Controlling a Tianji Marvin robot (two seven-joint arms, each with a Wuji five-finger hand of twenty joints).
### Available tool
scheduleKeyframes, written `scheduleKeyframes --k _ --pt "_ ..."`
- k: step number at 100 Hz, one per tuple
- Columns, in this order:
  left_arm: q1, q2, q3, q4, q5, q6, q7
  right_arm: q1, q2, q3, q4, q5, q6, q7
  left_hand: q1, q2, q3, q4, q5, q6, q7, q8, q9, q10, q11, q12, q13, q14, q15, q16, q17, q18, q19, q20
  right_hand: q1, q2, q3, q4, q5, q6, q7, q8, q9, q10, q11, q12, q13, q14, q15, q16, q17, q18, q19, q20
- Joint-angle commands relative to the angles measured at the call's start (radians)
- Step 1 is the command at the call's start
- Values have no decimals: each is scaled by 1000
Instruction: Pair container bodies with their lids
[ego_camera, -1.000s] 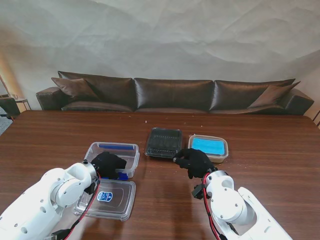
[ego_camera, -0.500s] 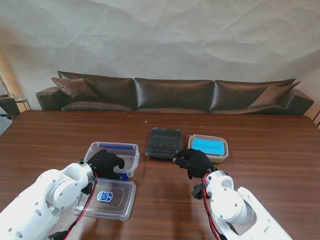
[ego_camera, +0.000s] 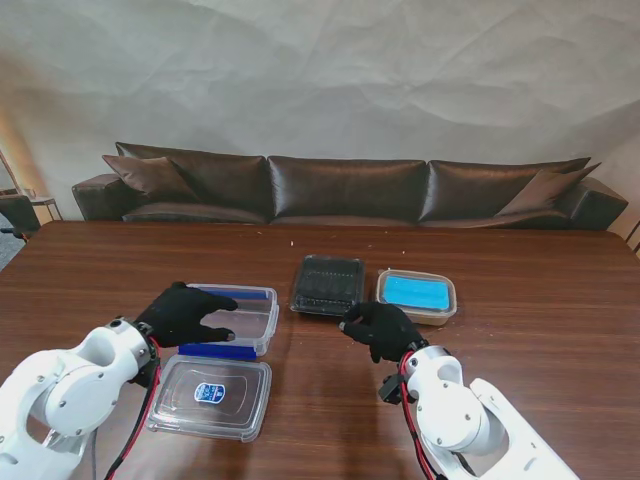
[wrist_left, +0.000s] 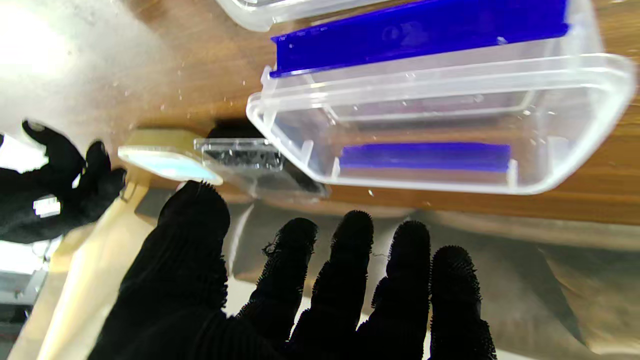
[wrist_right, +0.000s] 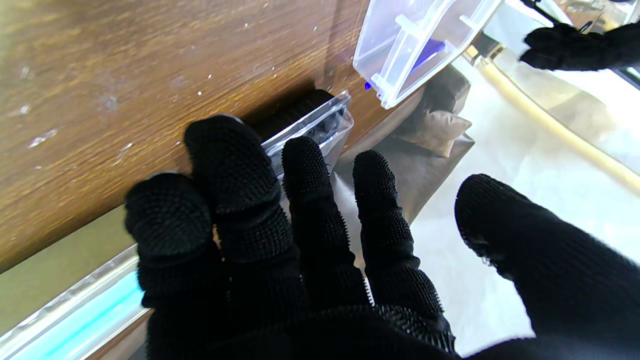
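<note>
On a wooden surface (ego_camera: 520, 300), a clear box (ego_camera: 228, 314) with blue side clips sits uncovered; its lid (ego_camera: 212, 397) lies flat just nearer to me. The left hand (ego_camera: 185, 314) hovers by the box's left edge, fingers spread, grasping nothing. The right hand (ego_camera: 378, 328), loosely curled and empty, hangs near a black container (ego_camera: 327, 284) and a blue-lidded tub (ego_camera: 417, 294). Likely step: fitting the lid next. Box and lid both run lengthwise left to right.

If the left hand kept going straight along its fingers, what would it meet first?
Probably the clear container body with blue clips: the left hand is open at its left rim, fingers pointing across it. Height over the rim is unclear.
</note>
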Motion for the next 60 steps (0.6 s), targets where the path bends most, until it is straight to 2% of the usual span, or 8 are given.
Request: scheduleKeyframes --k 1,16,32,40,50,60 --pt "54 2 -37 -39 -24 21 -7 -22 -1 -19 -28 -7 -9 22 48 44 -22 43 19 10 -4 -14 39 26 26 63 34 14 74 72 6 15 92 50 0 16 -19 11 -23 -21 -6 5 21 20 31 26 -16 16 33 4 -200 13 7 26" --pt "171 -6 -132 -102 -85 73 -13 -36 5 -50 -52 -17 -5 39 108 73 -35 51 58 33 6 -20 115 53 107 225 74 64 276 225 28 35 286 158 3 13 -9 12 -34 -36 -3 5 20 18 106 81 11 7 120 36 -154 7 70 50" --pt "275 -14 -196 -135 -120 137 -12 -49 16 -78 -82 -39 19 76 145 101 -38 57 48 50 -15 -53 148 76 223 429 97 103 480 364 43 44 444 264 0 20 -6 16 -58 -51 -3 1 19 5 192 142 70 -26 221 59 -63 -9 157 71" --pt "316 -18 -215 -143 -135 175 -12 -56 19 -92 -94 -48 42 85 165 122 -39 60 41 67 -25 -76 172 77 313 534 138 110 592 429 87 62 490 319 3 23 5 19 -78 -53 -4 -6 22 -3 255 188 114 -57 287 71 -3 -22 210 74" --pt "353 -26 -225 -143 -176 228 8 -68 19 -110 -105 -45 79 86 187 147 -45 63 54 83 -23 -101 215 74 445 659 219 119 747 503 181 103 559 437 9 22 28 23 -128 -52 -2 -31 32 -12 338 250 119 -100 421 116 78 -37 279 64" --pt "373 -32 -228 -141 -229 286 15 -74 17 -129 -112 -31 118 88 208 172 -43 65 67 96 -24 -120 266 71 562 742 310 114 885 541 288 146 634 527 3 27 42 27 -192 -29 -8 -51 71 -32 403 299 123 -160 554 161 188 -53 345 33"
